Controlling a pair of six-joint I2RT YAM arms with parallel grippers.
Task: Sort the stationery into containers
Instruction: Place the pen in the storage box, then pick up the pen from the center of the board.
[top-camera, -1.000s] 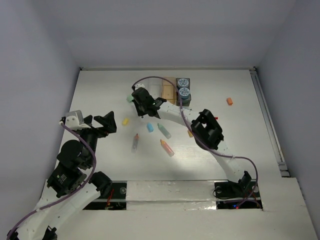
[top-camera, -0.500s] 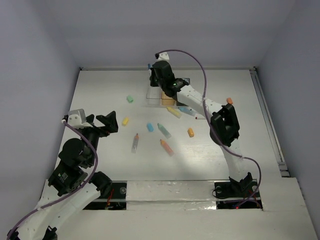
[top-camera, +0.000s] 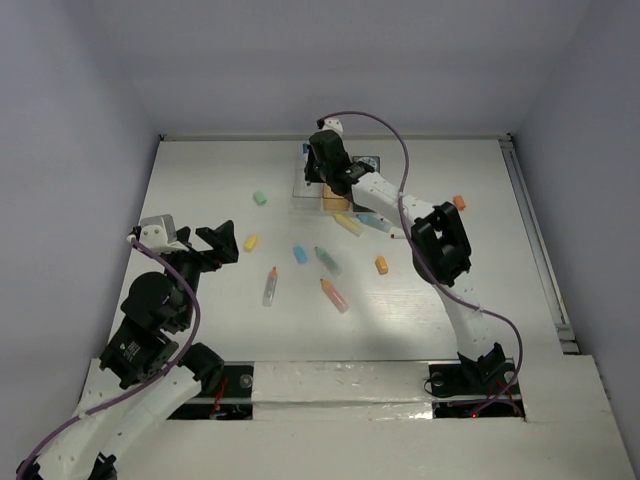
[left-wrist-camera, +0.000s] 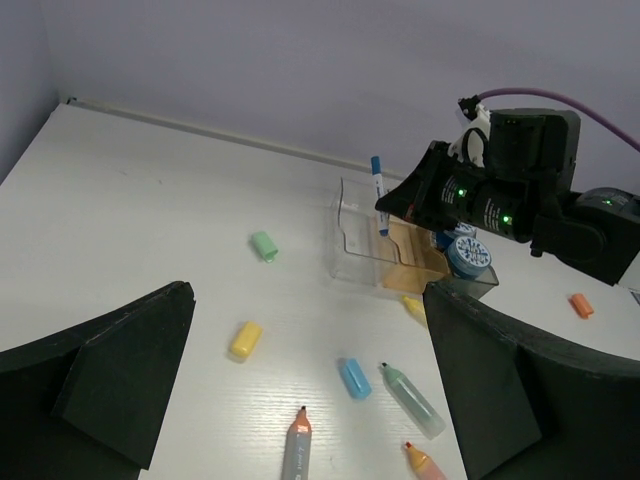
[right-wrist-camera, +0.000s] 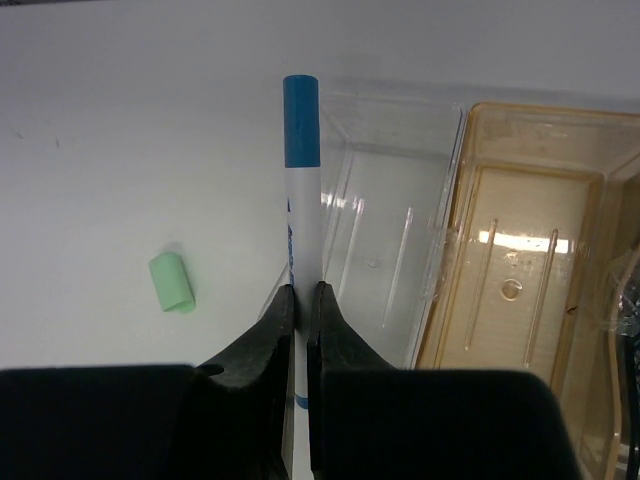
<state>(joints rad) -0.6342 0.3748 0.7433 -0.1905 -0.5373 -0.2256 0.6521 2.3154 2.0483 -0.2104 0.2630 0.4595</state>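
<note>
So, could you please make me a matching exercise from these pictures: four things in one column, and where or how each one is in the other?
Things:
1. pen
2. green bit
3. rolls
4. left gripper

Place or state:
a. in the dark bin
b. open, holding nothing
c. loose on the table
d. held by the right gripper

Pairs: 1-d, 2-c, 3-a, 4-b

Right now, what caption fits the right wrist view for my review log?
The right gripper, shut on a blue-capped pen, by the clear bin.
</note>
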